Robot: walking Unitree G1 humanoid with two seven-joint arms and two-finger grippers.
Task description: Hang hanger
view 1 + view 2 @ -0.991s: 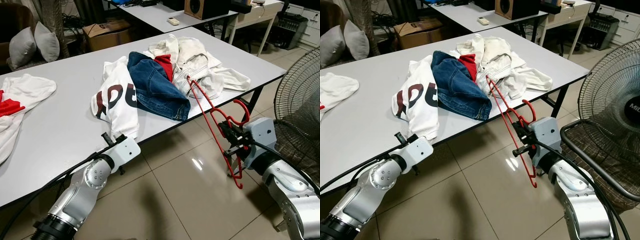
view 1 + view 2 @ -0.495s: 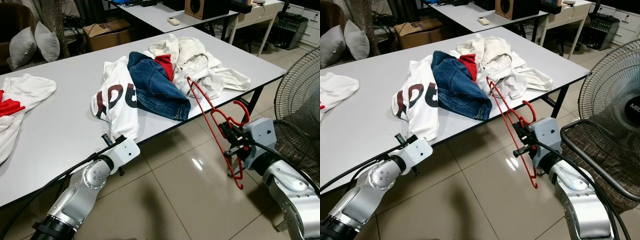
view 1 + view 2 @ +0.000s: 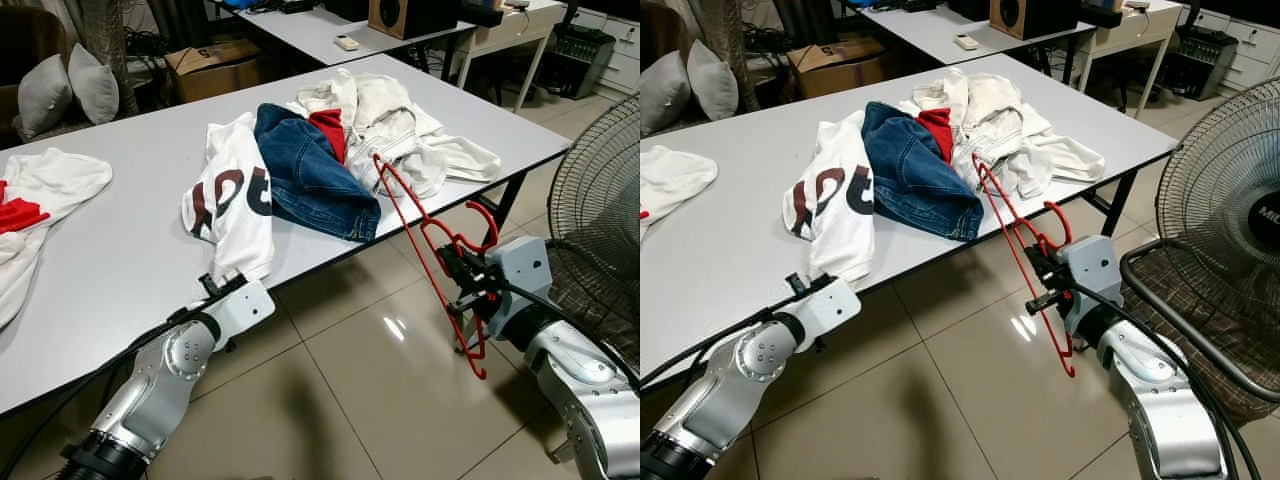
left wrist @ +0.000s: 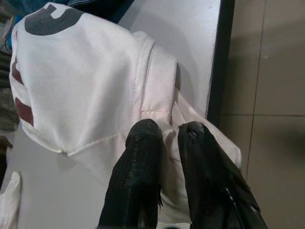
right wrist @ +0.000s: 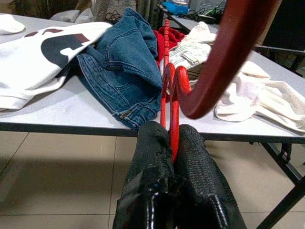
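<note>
Here the grey bench (image 3: 120, 240) carries a heap of clothes: a white shirt (image 3: 232, 205), jeans (image 3: 310, 175) and pale garments. Off its near edge, over the floor, the right claw (image 3: 462, 272) is clamped on the red hanger (image 3: 430, 235), just under its hook. It looks light, stiff and thin, probably slick, so that neck grip seems apt. The left claw (image 4: 164, 133) pinches the shirt's hem.

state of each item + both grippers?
red hanger: held off the table, hook up
right gripper: shut on red hanger
left gripper: pinching white T-shirt hem
white T-shirt: crumpled, hem over table edge
jeans: bunched on table
</note>
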